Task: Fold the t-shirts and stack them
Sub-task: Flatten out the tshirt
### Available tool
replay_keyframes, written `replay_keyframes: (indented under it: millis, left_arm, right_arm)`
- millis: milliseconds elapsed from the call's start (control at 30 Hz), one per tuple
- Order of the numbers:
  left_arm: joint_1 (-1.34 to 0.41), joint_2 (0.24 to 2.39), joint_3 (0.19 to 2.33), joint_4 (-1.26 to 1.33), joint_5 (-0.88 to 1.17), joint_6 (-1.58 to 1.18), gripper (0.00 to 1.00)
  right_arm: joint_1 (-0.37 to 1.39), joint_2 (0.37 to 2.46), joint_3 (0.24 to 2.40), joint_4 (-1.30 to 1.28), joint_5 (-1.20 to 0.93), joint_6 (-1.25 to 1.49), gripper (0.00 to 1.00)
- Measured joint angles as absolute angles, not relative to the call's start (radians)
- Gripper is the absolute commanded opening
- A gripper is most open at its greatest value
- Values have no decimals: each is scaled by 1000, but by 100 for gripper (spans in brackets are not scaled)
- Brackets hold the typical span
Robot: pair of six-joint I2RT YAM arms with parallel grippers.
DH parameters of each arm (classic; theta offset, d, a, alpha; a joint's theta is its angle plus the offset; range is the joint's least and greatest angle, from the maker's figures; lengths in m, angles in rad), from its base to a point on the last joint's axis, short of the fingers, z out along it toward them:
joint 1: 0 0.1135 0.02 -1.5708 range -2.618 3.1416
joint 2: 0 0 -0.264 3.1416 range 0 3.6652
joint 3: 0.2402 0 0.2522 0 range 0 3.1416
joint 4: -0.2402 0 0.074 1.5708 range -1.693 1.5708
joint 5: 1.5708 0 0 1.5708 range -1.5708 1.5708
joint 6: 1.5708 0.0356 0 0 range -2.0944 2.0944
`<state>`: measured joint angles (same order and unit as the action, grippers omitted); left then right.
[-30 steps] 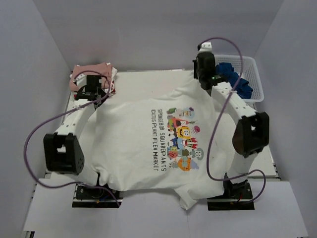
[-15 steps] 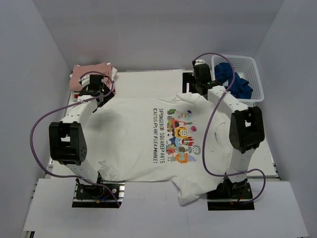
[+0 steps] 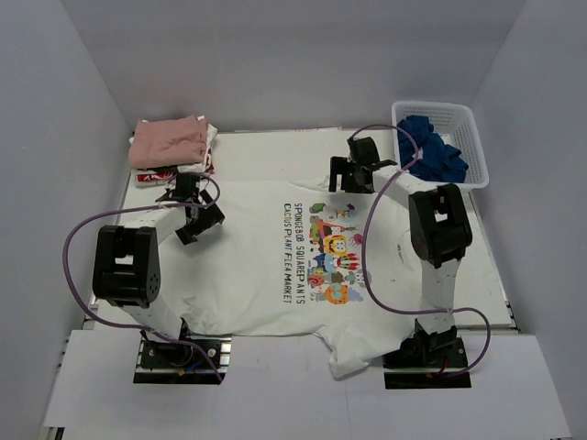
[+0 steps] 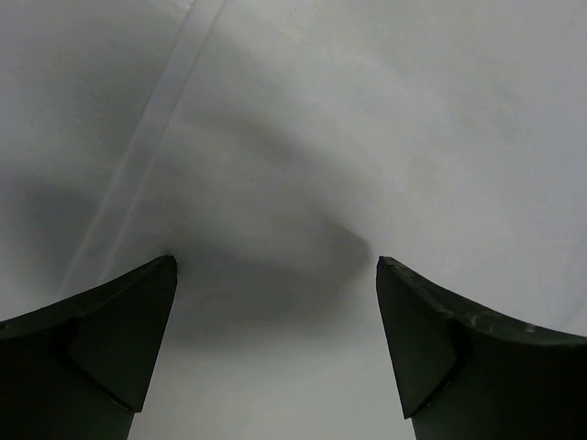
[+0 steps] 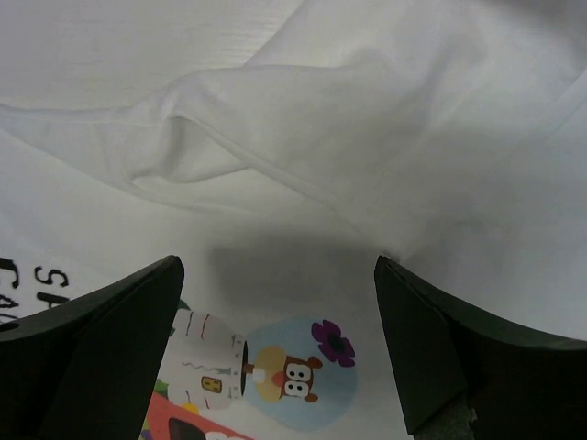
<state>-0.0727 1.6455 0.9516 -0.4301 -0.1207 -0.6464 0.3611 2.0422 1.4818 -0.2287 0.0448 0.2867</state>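
A large white t-shirt [image 3: 266, 247] with dark lettering and a colourful cartoon graphic [image 3: 335, 252] lies spread face up across the table. Its near hem hangs over the front edge. My left gripper [image 3: 200, 223] hovers open over the shirt's left part, and the left wrist view shows only plain white cloth [image 4: 367, 137] under the left gripper [image 4: 275, 266]. My right gripper [image 3: 353, 179] stands open above the shirt's far edge. Under the right gripper [image 5: 277, 266] are a raised fold [image 5: 229, 119] and the print [image 5: 284, 367]. A folded dusty-pink tee [image 3: 168, 142] rests on a white-and-red one [image 3: 156, 174] at the far left.
A white basket [image 3: 477, 147] holding blue cloth [image 3: 436, 151] stands at the far right corner. Grey walls close in the table on three sides. Purple cables loop from both arms over the shirt.
Both grippers have opened and let go of the white shirt's far edge. Both arms have drawn back toward me, and the shirt has settled flat on the table.
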Motion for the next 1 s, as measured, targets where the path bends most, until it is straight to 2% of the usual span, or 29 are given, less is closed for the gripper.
replay_keyframes:
  millis: [233,533,700,833,1000]
  left_arm:
    - [-77,1697,988,-405,-125,-651,100]
    - [-83,1721,1013,-411,-167,-656,100]
    - [-84,1726,1024,-427,-192,-662,100]
    - [-84,1720,1024,-448,-208,-663,100]
    - [-84,1687,1024,-477,-209,-662,100]
  right_arm:
    - [362,2154,1583,-191,39,338,90]
    - [363,2491,2031,25,56,418,90]
    - [368,2593,2169,149,22,414,90]
    - [373,2506,2088,127,-4,352,90]
    - [380,2116,1623,59,47,308,90]
